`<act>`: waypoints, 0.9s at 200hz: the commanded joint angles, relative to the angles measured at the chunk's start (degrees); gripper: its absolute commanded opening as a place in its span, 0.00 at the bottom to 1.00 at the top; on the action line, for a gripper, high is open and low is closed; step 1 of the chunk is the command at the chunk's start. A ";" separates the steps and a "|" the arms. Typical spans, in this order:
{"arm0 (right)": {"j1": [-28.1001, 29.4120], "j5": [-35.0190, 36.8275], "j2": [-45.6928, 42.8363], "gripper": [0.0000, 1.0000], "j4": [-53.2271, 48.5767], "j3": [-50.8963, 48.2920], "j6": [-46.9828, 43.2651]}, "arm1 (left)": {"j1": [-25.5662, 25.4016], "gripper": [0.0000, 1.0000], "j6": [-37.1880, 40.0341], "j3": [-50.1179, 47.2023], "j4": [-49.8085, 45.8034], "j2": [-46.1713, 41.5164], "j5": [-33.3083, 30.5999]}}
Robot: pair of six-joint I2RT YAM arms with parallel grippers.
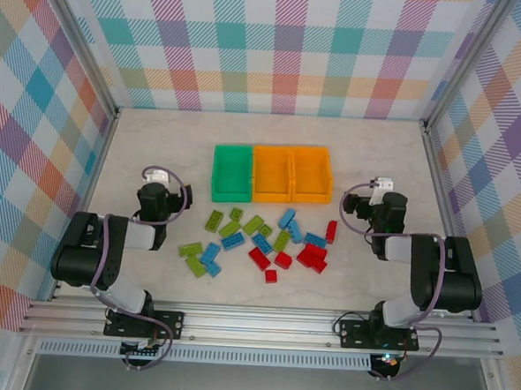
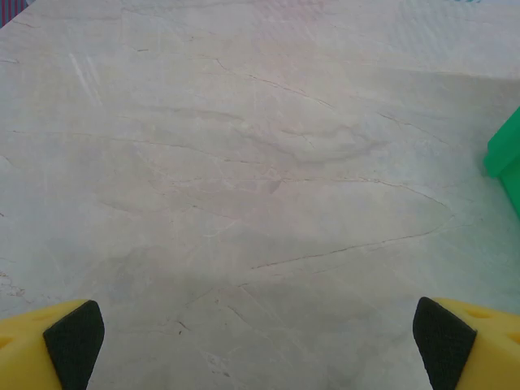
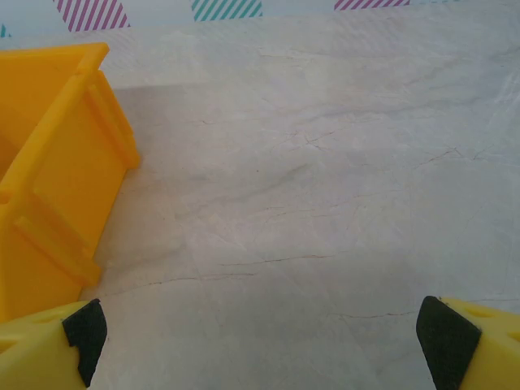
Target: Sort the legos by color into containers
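1. An aluminium rail (image 1: 261,323) at the near edge of the table (image 1: 158,140) carries both arm bases.

2. The legos (image 1: 262,243) lie loose on the table between the 2 arms, just in front of the containers.
   - Lime green bricks (image 1: 214,219) sit mostly on the left of the cluster.
   - Blue bricks (image 1: 210,254) are spread through the middle.
   - Red bricks (image 1: 310,255) sit mostly on the right and near side.
   - Several bricks touch their neighbours.

3. The left gripper (image 2: 258,345) sits left of the cluster, over bare table.
   - Its yellow fingers (image 2: 32,349) with black pads stand wide apart, with nothing between them.
   - In the left wrist view, a corner of the green container (image 2: 505,154) sits at the right edge, apart from the fingers.

4. The right gripper (image 3: 264,333) sits right of the cluster, over bare table, with its jaws spread wide and nothing held.
   - In the right wrist view, the right orange container (image 3: 57,162) stands to the left, near the left finger.

5. Beyond the legos, 3 containers stand in a row, side walls touching.
   - The green container is on the left.
   - The middle orange container (image 1: 271,196) is next.
   - The right orange container is on the right.

6. Plaid walls (image 1: 278,46) enclose the table on 3 sides.
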 commanded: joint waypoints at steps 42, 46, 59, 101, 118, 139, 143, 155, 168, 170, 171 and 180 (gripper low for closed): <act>-0.27 -1.35 0.34 1.00 0.33 1.21 -0.04 | -0.34 1.00 1.04 0.80 1.13 -0.05 1.09; -0.26 -1.35 0.31 1.00 0.38 1.21 0.01 | -0.40 1.00 1.11 0.81 1.09 -0.02 1.10; -0.27 -1.35 0.26 1.00 0.38 1.21 0.03 | -0.35 1.00 1.02 0.81 1.12 -0.04 1.10; -0.27 -1.35 0.34 1.00 0.38 1.21 0.03 | -0.34 1.00 0.99 0.85 1.09 -0.04 1.09; -0.27 -1.35 0.34 1.00 0.38 1.21 0.06 | -0.34 1.00 1.05 0.80 1.12 0.00 1.04; -0.27 -1.63 0.34 1.00 0.33 1.28 0.02 | -0.34 1.00 1.02 0.80 1.10 -0.11 1.09; -0.27 -2.19 0.24 1.00 -0.35 1.55 -0.19 | -0.34 1.00 1.03 0.73 1.17 -0.18 1.06; -0.30 -3.10 -0.42 1.00 -2.76 2.67 -0.47 | -0.34 1.00 1.06 2.08 -1.83 -1.25 1.43; -0.28 -3.02 -2.31 1.00 -10.58 5.53 -0.35 | -0.43 1.00 0.34 6.74 -12.96 -3.83 -0.41; -0.27 -2.96 -2.78 1.00 -12.99 6.62 -0.27 | -0.36 1.00 0.05 8.10 -15.48 -4.31 -0.94; -0.32 -2.90 -2.93 1.00 -14.04 7.17 -0.22 | -0.35 1.00 -0.15 8.67 -16.60 -4.50 -1.37; -0.32 -2.04 -4.00 1.00 -25.16 12.58 1.25 | -0.25 1.00 -1.72 14.32 -26.85 -5.71 -3.29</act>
